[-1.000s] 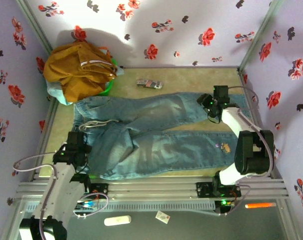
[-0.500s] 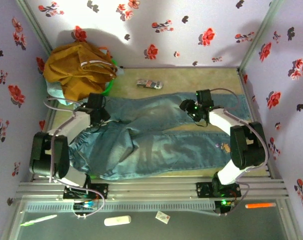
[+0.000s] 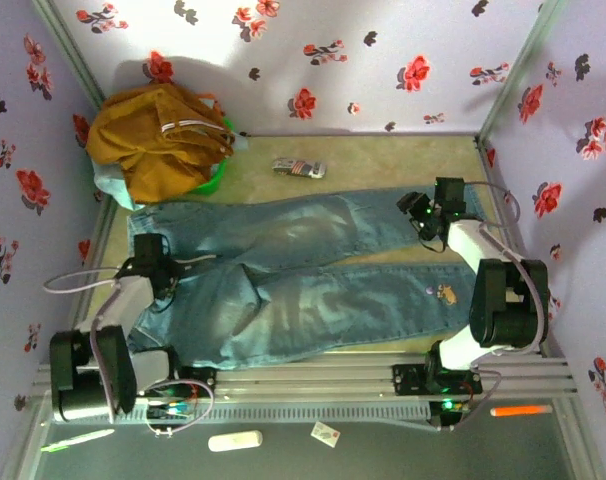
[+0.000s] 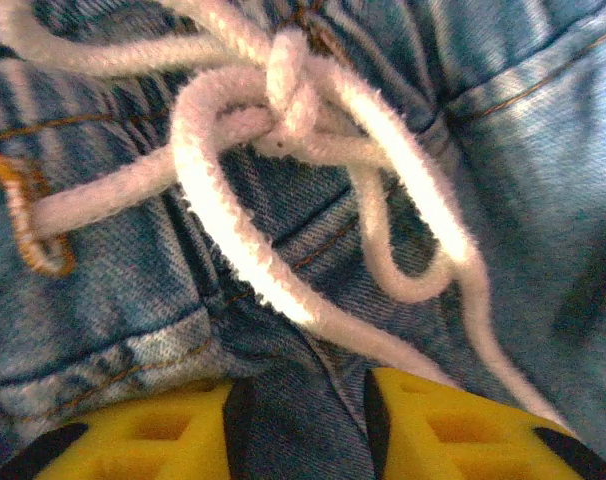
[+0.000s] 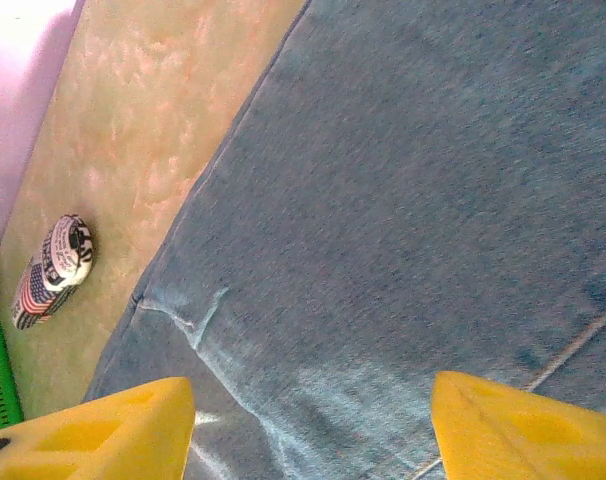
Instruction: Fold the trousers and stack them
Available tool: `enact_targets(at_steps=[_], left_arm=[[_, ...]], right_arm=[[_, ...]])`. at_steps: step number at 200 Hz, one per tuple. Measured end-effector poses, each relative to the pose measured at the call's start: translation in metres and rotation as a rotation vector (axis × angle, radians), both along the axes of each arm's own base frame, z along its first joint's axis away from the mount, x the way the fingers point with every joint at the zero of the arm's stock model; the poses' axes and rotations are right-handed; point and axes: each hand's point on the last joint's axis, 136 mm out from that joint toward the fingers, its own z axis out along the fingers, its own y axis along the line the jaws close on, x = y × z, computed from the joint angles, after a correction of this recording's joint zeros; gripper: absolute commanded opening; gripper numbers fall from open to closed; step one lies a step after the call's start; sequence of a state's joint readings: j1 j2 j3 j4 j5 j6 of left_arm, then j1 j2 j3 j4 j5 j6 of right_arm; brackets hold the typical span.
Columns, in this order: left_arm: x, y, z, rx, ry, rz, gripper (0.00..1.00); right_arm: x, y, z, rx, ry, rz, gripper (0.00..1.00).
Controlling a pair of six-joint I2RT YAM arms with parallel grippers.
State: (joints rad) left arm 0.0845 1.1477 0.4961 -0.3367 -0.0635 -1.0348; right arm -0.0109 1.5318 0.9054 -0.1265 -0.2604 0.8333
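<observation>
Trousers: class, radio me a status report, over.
Left claw straddles cloth by the drawstring; right claw open over a leg. Trousers spread flat, unfolded. Small printed object lies apart, beyond them.

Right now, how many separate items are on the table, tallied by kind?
Jeans: 1
Mustard-yellow garment: 1
Pale teal cloth: 1
Green basket: 1
Small flag-patterned roll: 1
Total: 5

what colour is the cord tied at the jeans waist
White, a fuzzy knotted drawstring cord; clearest in the left wrist view.
</observation>
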Motion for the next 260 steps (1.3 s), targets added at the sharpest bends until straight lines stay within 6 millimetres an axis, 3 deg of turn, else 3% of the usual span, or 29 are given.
enact_targets(at_steps=[39,55,64,80,96,128,144,162,181,207,224,246,260], left_arm=[[0.002,0.020,0.029,-0.050,-0.017,0.066,0.42],[0.014,0.017,0.046,-0.046,-0.038,0.030,0.47],[0.025,0.012,0.055,-0.040,-0.050,-0.005,0.50],[0.049,-0.012,0.067,-0.033,-0.069,-0.105,0.55],[0.068,-0.035,0.067,-0.038,-0.073,-0.179,0.57],[0.078,-0.047,0.021,-0.060,0.035,-0.201,0.57],[0.077,-0.045,0.002,-0.068,0.083,-0.187,0.58],[0.077,-0.040,-0.004,-0.080,0.083,-0.168,0.58],[0.080,-0.028,-0.003,-0.094,0.058,-0.131,0.58],[0.080,-0.006,-0.004,-0.102,0.046,-0.067,0.57],[0.079,0.004,-0.008,-0.108,0.053,-0.035,0.57],[0.082,0.010,-0.008,-0.125,0.046,-0.018,0.57],[0.083,0.014,-0.008,-0.131,0.044,-0.006,0.57]], right_arm=[[0.022,-0.019,0.008,0.027,-0.012,-0.073,0.61],[0.041,-0.026,0.007,0.035,-0.008,-0.099,0.46],[0.052,-0.030,0.004,0.037,-0.002,-0.106,0.33],[0.069,-0.030,-0.010,0.047,0.023,-0.107,0.13],[0.076,-0.029,-0.033,0.069,0.074,-0.116,0.04],[0.065,-0.030,-0.084,0.105,0.209,-0.134,0.04],[0.069,-0.038,-0.083,0.136,0.204,-0.152,0.05],[0.074,-0.048,-0.084,0.176,0.204,-0.163,0.06],[0.081,-0.051,-0.084,0.221,0.203,-0.167,0.19],[0.086,-0.043,-0.077,0.250,0.182,-0.135,0.36],[0.081,-0.033,-0.068,0.246,0.174,-0.114,0.42],[0.055,-0.010,-0.046,0.220,0.171,-0.073,0.44],[0.031,0.008,-0.024,0.184,0.144,-0.037,0.40]])
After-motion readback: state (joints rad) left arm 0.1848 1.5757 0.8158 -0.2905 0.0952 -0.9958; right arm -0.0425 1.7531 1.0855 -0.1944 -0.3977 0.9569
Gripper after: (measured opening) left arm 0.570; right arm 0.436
